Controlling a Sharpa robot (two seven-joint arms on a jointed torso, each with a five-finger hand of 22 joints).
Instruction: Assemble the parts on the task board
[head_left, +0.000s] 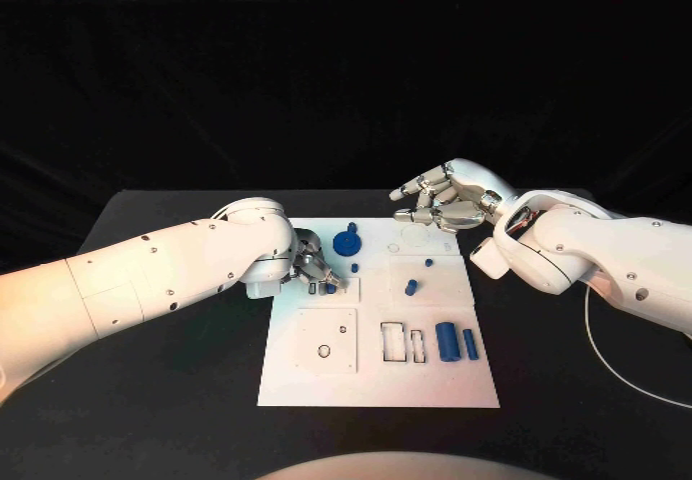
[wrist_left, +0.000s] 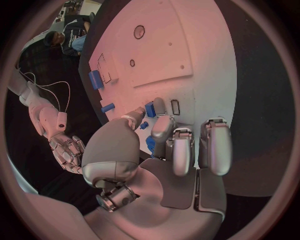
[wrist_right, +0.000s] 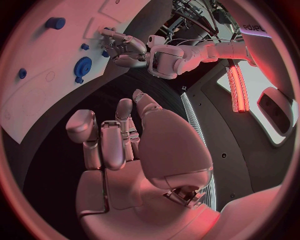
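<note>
Starting nearest you, at lower centre of the head view, note two blue cylinders (head_left: 457, 341) lying loose on the task board (head_left: 378, 385) beside empty slots; these remain to be fitted. At mid-frame, the left hand (head_left: 310, 266) pinches a small blue part (head_left: 330, 288) above the board. Beyond it, a blue gear (head_left: 346, 242) appears seated. At upper right, the right hand (head_left: 441, 203) hovers over the desk (head_left: 173, 210), fingers curled, holding nothing. Judge the assembly as partly complete.

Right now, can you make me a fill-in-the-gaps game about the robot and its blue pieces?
1. The task board is coloured ____.
2. The ____ hand reaches over the board among the small blue parts.
3. The right hand hovers by the board's far edge, holding ____.

Missing words: white; left; nothing
</note>
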